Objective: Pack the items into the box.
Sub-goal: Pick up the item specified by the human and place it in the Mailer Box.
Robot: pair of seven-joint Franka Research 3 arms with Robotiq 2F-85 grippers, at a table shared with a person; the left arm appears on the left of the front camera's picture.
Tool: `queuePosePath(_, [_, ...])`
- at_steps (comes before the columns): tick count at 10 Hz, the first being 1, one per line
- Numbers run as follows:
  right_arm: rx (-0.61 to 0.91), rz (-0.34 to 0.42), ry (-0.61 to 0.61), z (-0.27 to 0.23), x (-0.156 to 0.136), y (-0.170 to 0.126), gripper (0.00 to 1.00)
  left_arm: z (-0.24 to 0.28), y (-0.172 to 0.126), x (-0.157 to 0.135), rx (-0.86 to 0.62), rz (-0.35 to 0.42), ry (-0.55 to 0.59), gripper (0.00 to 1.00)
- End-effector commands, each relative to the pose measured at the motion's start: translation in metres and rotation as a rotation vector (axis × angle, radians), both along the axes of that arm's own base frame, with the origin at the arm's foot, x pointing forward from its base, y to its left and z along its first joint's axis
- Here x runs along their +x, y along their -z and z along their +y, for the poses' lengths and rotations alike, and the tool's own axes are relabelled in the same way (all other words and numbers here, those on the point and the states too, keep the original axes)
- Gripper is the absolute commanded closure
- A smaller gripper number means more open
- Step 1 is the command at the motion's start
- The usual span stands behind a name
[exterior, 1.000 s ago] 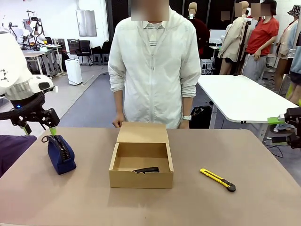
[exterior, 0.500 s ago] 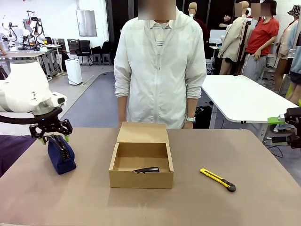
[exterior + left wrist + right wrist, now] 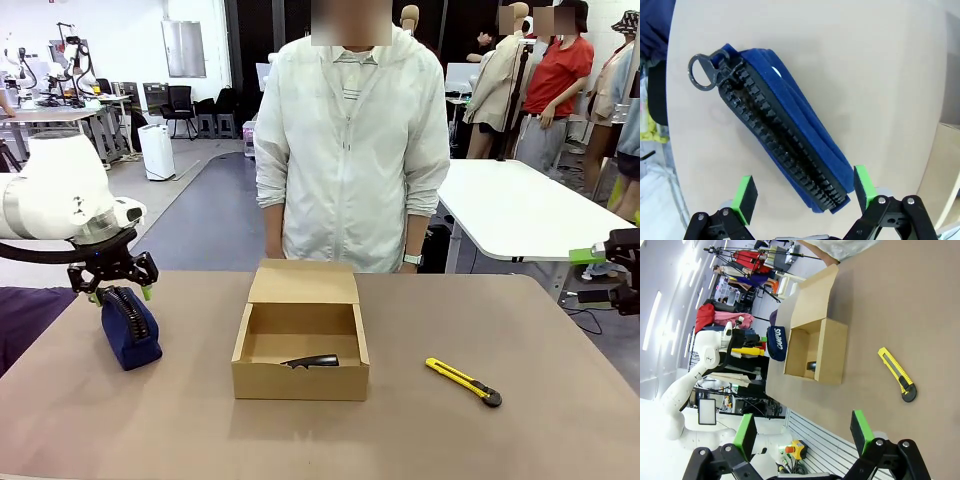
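The navy pouch [image 3: 130, 330] stands zip-up at the table's left; its white "CAMPUS" lettering shows on the pouch [image 3: 776, 342] in the right wrist view. My left gripper [image 3: 112, 291] hovers open just above its far end. In the left wrist view the green fingertips [image 3: 745, 196] straddle the near end of the pouch [image 3: 785, 142] without touching it. The tan box [image 3: 300, 345] sits mid-table, lid flap up, with the slim black object [image 3: 312, 361] inside at the front. My right gripper [image 3: 600, 262] hangs open off the table's right edge; the right gripper [image 3: 802, 432] holds nothing.
A yellow-and-black utility knife [image 3: 463, 381] lies right of the box, also seen as the knife [image 3: 897, 374]. A person in a white jacket [image 3: 350, 150] stands behind the box at the far edge. A dark cloth [image 3: 25, 315] lies at the left table edge.
My left gripper has moved right and down to just over the pouch. The person has shifted slightly right, hands away from the box lid. The right arm is unmoved.
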State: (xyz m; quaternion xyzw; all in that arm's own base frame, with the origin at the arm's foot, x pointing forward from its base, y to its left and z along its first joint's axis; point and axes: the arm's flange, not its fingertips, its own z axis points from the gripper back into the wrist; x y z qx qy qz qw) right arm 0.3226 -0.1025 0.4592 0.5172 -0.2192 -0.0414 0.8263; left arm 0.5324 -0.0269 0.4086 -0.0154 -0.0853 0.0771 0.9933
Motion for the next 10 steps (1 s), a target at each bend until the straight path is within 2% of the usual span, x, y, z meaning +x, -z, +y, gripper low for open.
queuePosePath(1, [-0.003, 0.004, -0.004, -0.001, 0.000, -0.003, 0.00, 0.001, -0.001, -0.006, 0.006, 0.002, 0.002, 0.00])
queuePosePath(6, [-0.003, 0.004, -0.004, -0.001, 0.000, -0.003, 0.00, 0.000, -0.001, -0.001, 0.000, 0.001, 0.000, 0.00])
queuePosePath(9, [-0.003, 0.004, -0.004, -0.001, 0.000, -0.003, 0.00, -0.001, 0.003, 0.009, -0.030, -0.097, -0.358, 0.00])
queuePosePath(10, [-0.003, 0.004, -0.004, -0.001, 0.000, -0.003, 0.00, 0.001, 0.006, 0.011, -0.040, -0.092, -0.430, 0.00])
